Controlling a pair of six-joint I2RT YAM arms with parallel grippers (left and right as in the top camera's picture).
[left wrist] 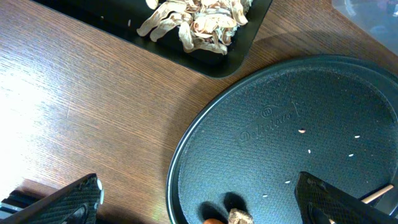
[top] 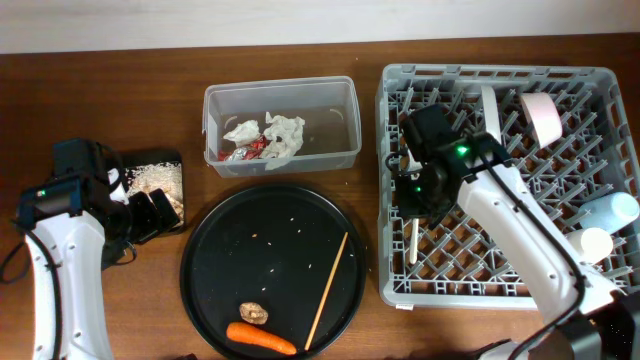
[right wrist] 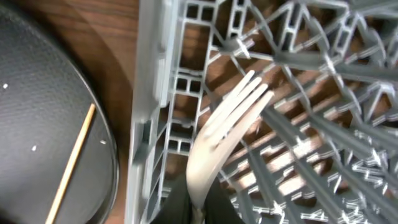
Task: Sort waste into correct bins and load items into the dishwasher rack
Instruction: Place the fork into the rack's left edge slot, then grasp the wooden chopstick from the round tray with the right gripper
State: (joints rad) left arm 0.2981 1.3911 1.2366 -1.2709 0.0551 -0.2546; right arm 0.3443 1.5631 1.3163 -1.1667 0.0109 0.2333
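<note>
Dishwasher rack [top: 500, 180] fills worktop's right side; white plate [top: 490, 108] and pinkish bowl [top: 541, 116] stand near its rear edge, light blue cup [top: 612, 208] and white cup [top: 592, 243] by its right edge. Round black tray [top: 275, 235] at front centre carries chopstick [top: 328, 288], carrot [top: 260, 338], brown lump [top: 253, 313]. Clear tub [top: 345, 120] at rear centre holds tissues [top: 280, 133], wrappers [top: 250, 150]. Shallow black tray [top: 172, 160] near left edge holds beige scraps [left wrist: 199, 22]. Right gripper [top: 418, 195] over rack's left edge, apparently clamped on white fork [right wrist: 227, 124] handle. Left gripper [left wrist: 196, 202] beside shallow tray, jaws spread wide, empty.
</note>
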